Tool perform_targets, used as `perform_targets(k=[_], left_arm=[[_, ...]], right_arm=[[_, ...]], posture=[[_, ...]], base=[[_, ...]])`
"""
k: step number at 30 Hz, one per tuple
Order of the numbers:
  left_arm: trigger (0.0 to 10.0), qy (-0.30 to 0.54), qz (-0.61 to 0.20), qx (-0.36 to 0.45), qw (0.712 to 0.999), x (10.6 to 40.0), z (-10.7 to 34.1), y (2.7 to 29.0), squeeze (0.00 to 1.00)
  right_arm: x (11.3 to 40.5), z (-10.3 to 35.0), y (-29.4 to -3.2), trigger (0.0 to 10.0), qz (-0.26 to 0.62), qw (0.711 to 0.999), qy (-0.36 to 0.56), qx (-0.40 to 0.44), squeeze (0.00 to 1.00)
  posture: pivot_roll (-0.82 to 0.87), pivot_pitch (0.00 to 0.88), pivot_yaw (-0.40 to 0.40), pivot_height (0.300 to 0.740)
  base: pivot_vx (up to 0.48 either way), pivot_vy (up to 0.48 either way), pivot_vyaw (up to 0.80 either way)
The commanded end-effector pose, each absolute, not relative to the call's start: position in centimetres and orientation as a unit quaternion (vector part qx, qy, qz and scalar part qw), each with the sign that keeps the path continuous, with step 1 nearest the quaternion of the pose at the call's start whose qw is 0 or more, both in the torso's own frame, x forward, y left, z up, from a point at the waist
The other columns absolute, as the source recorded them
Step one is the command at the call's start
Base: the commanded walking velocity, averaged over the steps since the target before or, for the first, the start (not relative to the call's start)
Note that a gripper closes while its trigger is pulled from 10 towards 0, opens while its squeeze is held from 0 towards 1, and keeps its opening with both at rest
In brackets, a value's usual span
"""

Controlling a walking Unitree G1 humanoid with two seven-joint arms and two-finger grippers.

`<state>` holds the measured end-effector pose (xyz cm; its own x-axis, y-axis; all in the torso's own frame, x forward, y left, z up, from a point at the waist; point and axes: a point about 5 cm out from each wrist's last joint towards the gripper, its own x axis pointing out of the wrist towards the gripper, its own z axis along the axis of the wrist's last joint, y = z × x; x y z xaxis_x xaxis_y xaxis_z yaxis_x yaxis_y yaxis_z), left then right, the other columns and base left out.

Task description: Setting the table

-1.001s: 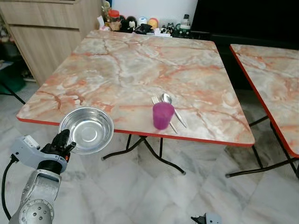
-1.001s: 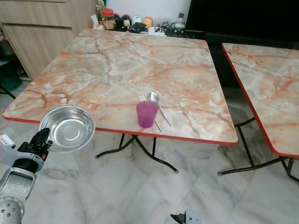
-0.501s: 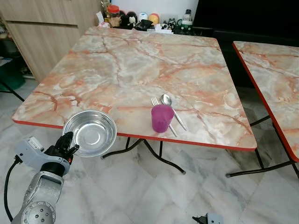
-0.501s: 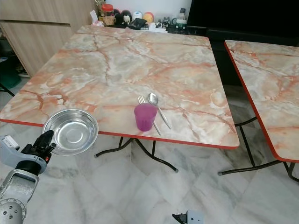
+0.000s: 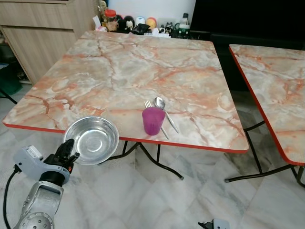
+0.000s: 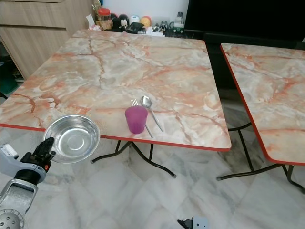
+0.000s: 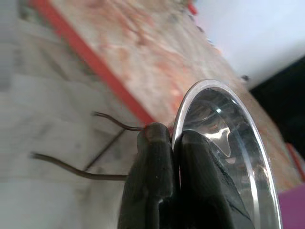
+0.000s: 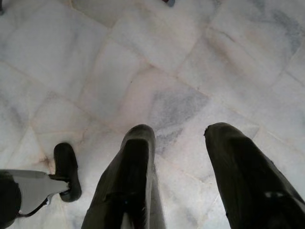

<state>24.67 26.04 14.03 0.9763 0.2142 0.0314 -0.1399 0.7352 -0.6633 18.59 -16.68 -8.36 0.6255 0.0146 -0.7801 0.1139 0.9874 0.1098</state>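
Observation:
My left gripper (image 5: 70,150) is shut on the near rim of a shiny steel bowl (image 5: 92,139), holding it at the front left edge of the marble-pattern table (image 5: 143,67). The left wrist view shows both black fingers (image 7: 157,167) pinching the steel bowl's rim (image 7: 209,90). On the table near its front edge stands a purple cup (image 5: 153,120), with a fork (image 5: 148,104) and a spoon (image 5: 159,102) lying just behind it. My right gripper (image 8: 178,138) hangs low over the floor tiles, open and holding nothing.
A second marble-pattern table (image 5: 271,71) stands to the right across a narrow gap. Jars and small items (image 5: 138,24) line the far edge of the first table. A wooden cabinet (image 5: 43,33) stands at the back left. Black folding legs (image 5: 157,162) show under the table.
The camera has shifted, so the whole scene sits a little further left. The bowl stays pinched in my left gripper at the table's front edge, slightly lower in the picture.

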Motion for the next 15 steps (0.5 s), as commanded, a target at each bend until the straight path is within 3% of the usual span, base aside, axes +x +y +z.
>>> perform_targets(k=[1,15], left_arm=[[10.0,-0.060,0.099,-0.353,0.928,24.2,13.8,26.3,0.00],[10.0,-0.026,0.111,-0.349,0.930,22.2,11.6,26.9,0.00]], right_arm=[[18.1,-8.6,-17.2,10.0,-0.036,0.895,0.438,0.074,0.00],[18.3,-8.5,-17.0,10.0,-0.033,0.896,0.437,0.074,0.00]], posture=[[0.16,0.159,-0.043,0.740],[0.15,0.162,-0.042,0.740]], base=[[0.000,-0.285,0.00],[0.000,-0.290,0.00]])
